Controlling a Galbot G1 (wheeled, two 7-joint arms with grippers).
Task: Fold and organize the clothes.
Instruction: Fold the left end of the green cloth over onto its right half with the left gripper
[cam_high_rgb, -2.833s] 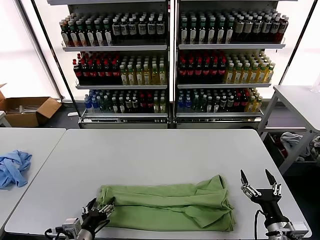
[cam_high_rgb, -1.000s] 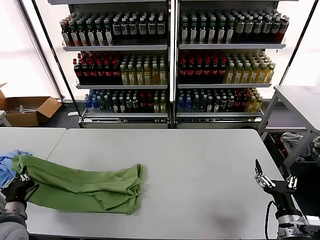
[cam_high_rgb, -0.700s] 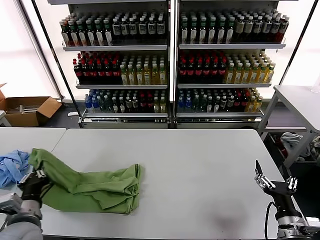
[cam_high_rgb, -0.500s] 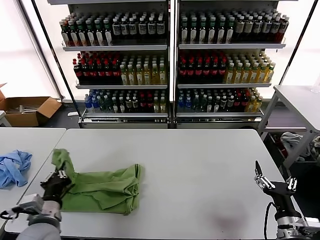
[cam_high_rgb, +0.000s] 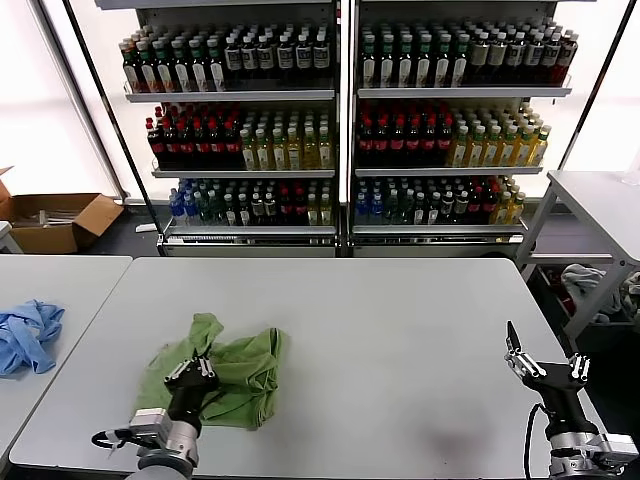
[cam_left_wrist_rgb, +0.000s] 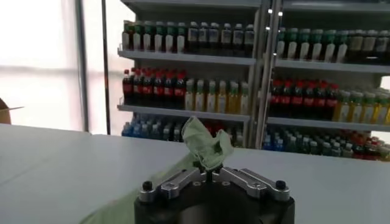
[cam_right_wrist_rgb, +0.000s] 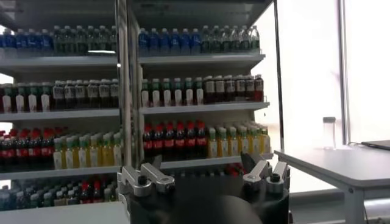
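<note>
Head high, facing table (cam_high_rgb: 400, 300); wrists low, facing shelves (cam_left_wrist_rgb: 244, 61).

Right gripper (cam_right_wrist_rgb: 207, 176): dark body along the lower edge of the right wrist view, two grey-tipped fingers (cam_right_wrist_rgb: 146, 179) standing wide apart with nothing between them. Behind it, shelving racks (cam_right_wrist_rgb: 128, 91) in several tiers, stocked with rows of bottles (cam_right_wrist_rgb: 201, 140): dark-capped on the upper tiers, red, yellow and green lower down. To one side, a bright window area, a pale table (cam_right_wrist_rgb: 341, 167) and a small clear container (cam_right_wrist_rgb: 329, 131) standing on it.
</note>
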